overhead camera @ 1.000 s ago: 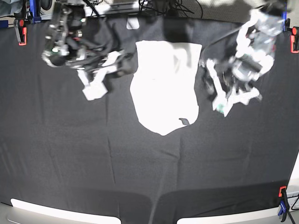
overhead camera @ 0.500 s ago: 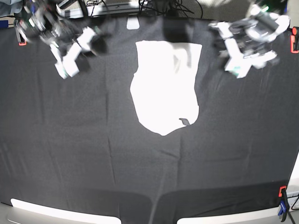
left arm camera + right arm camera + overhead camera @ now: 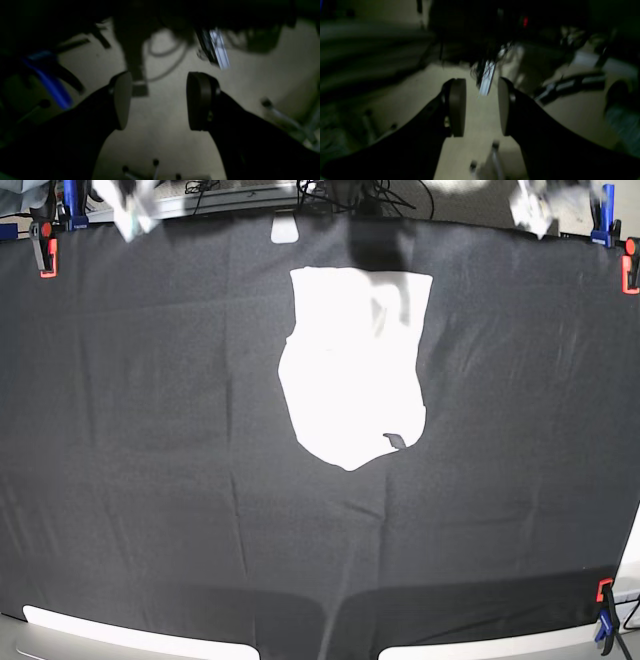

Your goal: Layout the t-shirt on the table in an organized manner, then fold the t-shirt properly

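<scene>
T-shirt lies folded, plain white side up, on the black table, toward its far middle edge; beyond it, left gripper and right gripper hang over pale floor, jaws parted, holding nothing

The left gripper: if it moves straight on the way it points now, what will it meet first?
Probably the pale floor. The left gripper stands open and empty, and nothing lies between its fingers except floor, with a blurred dark post and cables further ahead. Depth is unclear.
</scene>
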`<state>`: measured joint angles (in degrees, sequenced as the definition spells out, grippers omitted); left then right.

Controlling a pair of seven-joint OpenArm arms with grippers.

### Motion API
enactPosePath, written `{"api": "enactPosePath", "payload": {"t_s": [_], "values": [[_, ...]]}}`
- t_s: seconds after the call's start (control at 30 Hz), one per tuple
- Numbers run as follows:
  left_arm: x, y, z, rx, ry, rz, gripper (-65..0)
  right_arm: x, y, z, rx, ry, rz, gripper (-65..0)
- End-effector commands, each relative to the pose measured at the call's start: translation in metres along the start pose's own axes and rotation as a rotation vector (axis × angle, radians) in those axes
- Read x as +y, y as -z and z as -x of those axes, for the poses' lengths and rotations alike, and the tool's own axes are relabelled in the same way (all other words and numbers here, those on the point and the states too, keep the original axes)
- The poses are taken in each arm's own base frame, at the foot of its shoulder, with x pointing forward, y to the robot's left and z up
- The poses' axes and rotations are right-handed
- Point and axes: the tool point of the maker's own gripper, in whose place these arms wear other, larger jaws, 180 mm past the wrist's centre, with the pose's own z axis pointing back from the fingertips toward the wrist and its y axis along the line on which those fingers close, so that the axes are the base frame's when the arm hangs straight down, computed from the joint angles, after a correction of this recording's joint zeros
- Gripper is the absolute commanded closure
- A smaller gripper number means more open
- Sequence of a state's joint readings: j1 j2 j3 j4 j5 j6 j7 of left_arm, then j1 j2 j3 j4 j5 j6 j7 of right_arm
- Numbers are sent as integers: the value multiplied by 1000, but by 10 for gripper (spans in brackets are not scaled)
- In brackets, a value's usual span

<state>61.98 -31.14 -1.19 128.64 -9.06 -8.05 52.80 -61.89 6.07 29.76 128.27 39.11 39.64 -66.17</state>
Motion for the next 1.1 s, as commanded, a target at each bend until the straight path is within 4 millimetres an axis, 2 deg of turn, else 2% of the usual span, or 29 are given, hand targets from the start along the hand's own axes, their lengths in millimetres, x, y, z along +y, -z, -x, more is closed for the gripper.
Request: {"api": "enactPosePath", "payload": {"t_s": [0.0,0.1,0.2,0.37,0.47,0.63,0.77,0.9,1.07], "values": [[-8,-4,7,7,15,31,-318,6,-6,11,24,3,-15,-209],[-22,6,38,51,15,100,-318,10,-7,38,91,55,-33,-209],[-29,30,73,95,-32,170,-318,-2,6,64,131,111,-25,-209],[-22,96,131,181,-202,196,-318,-30,53,119,276,127,-58,-209],[-18,141,148,193,-340,200,-318,-43,94,132,292,138,-105,-209],[-13,201,142,188,-518,179,-318,-64,165,130,257,150,-117,-209],[-19,225,139,281,-488,201,-318,-95,207,119,183,238,1,-209],[-16,231,131,309,-492,210,-318,-123,223,115,208,244,84,-209],[-16,231,131,308,-491,210,-318,-132,230,100,222,213,87,-209]]}}
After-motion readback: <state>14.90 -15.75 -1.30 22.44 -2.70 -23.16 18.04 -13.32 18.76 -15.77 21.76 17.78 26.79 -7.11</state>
